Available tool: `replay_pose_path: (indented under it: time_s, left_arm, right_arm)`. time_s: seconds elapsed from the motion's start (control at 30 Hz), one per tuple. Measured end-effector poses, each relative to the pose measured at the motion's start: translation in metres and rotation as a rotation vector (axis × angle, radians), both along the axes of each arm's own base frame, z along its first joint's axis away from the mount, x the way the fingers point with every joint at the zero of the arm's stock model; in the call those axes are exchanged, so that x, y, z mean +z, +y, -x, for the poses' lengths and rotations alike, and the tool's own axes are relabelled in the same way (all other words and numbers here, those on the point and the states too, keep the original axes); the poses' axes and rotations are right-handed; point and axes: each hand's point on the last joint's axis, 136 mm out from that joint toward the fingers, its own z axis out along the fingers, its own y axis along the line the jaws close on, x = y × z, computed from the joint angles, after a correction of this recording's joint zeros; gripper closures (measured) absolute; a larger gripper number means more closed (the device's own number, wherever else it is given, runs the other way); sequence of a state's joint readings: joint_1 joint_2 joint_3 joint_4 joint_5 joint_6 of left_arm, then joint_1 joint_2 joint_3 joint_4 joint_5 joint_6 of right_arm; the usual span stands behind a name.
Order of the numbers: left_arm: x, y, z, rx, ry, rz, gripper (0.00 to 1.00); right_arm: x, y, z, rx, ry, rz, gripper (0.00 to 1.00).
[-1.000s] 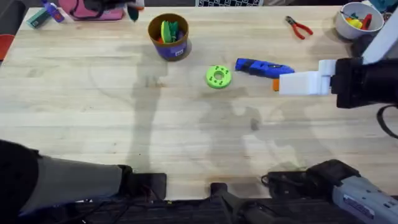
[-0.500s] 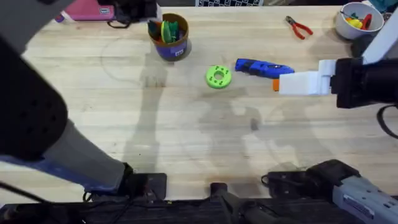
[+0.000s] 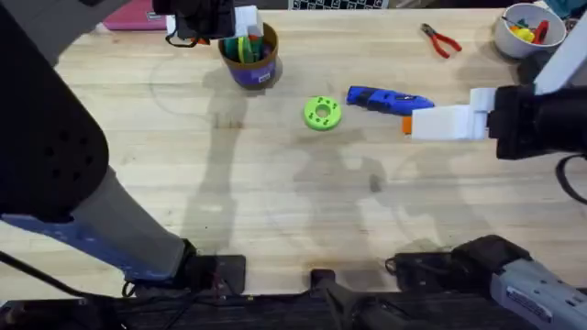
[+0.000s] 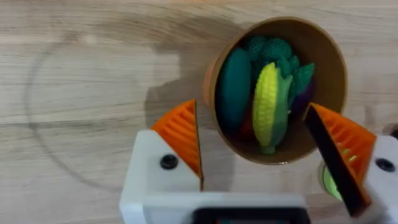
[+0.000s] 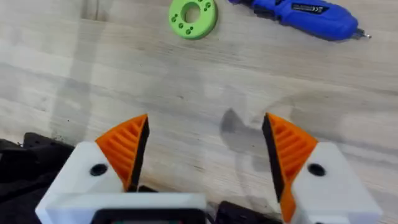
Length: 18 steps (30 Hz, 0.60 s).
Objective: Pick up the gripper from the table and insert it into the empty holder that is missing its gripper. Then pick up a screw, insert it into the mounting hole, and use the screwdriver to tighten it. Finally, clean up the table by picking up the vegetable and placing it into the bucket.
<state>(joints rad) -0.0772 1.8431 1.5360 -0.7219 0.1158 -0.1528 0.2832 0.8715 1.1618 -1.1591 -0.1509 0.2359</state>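
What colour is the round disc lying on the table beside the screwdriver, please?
Light green, clearest in the right wrist view: the disc lies beside the blue screwdriver.

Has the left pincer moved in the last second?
Yes. The left pincer has swung to the right along the table's far edge and now hangs open above the round blue-purple bucket.

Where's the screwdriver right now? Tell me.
In the overhead view the screwdriver lies on the table right of centre, between the green disc and the right gripper.
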Motion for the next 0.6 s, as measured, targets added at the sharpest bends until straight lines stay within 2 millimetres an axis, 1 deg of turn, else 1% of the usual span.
replay_pose_path:
  time_s: [0.17,0.27,0.33,0.4,0.53,0.6]
  left_arm:
    - [0.0,0.0,0.0,0.0,-0.001,0.0,0.016]
    - [0.007,0.0,0.005,-0.001,-0.002,-0.001,0.016]
    - [0.02,0.001,0.01,-0.002,-0.018,0.0,0.016]
    - [0.036,0.002,0.02,-0.003,-0.031,-0.003,0.015]
    - [0.066,0.005,0.049,-0.012,-0.039,-0.014,0.015]
    - [0.077,0.006,0.06,-0.015,-0.044,-0.016,0.015]
  right_arm:
    - [0.0,0.0,0.0,0.0,0.0,0.0,0.007]
    - [0.0,0.0,0.0,0.0,0.0,0.0,0.007]
    - [0.0,0.0,0.0,0.0,0.0,0.0,0.008]
    - [0.0,0.0,0.0,0.0,0.0,0.0,0.008]
    - [-0.001,-0.003,-0.001,-0.013,-0.005,0.017,0.008]
    - [-0.001,-0.005,-0.002,-0.018,-0.007,0.025,0.008]
